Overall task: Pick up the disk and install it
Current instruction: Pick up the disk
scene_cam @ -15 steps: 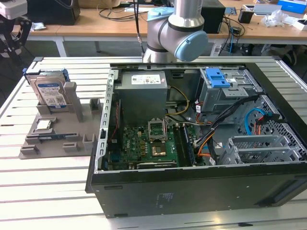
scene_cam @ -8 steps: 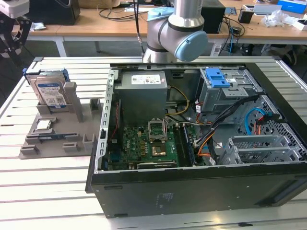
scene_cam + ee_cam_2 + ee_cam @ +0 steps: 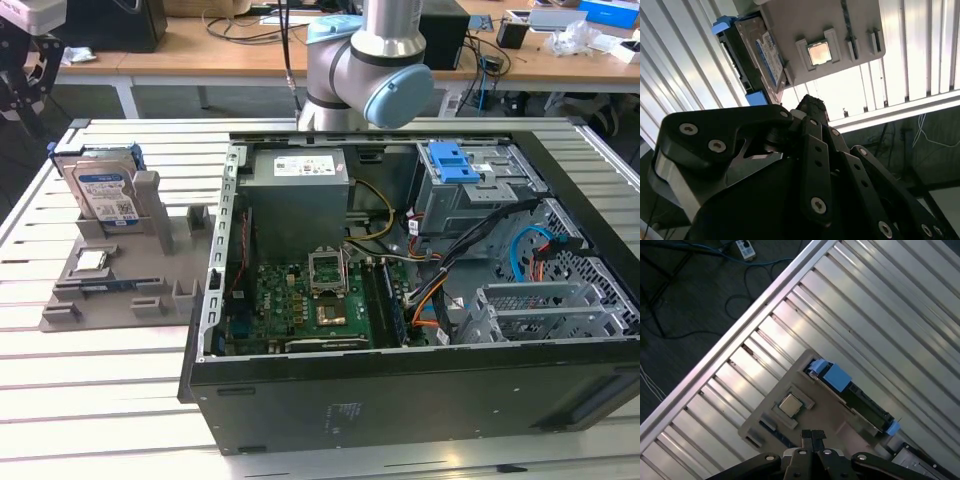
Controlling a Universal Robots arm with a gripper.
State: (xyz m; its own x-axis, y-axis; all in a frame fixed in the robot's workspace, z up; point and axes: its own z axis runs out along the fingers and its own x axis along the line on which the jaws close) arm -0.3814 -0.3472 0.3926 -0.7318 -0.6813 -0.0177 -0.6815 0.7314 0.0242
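Disk [image 3: 105, 192]: silver drive, blue-and-white label, blue side rails, standing on edge in grey holder tray [image 3: 110, 305] near a worktop [image 3: 100, 400] corner | exterior view: label face, open computer case [image 3: 400, 390] beside tray | first wrist view: disk's top edge | end effector [image 3: 812, 434]: closed, empty, apart from disk

The disk [image 3: 103, 190] is silver with a blue-and-white label and blue rails, the tray [image 3: 105, 305] grey, the table [image 3: 90, 400] striped silver-white.
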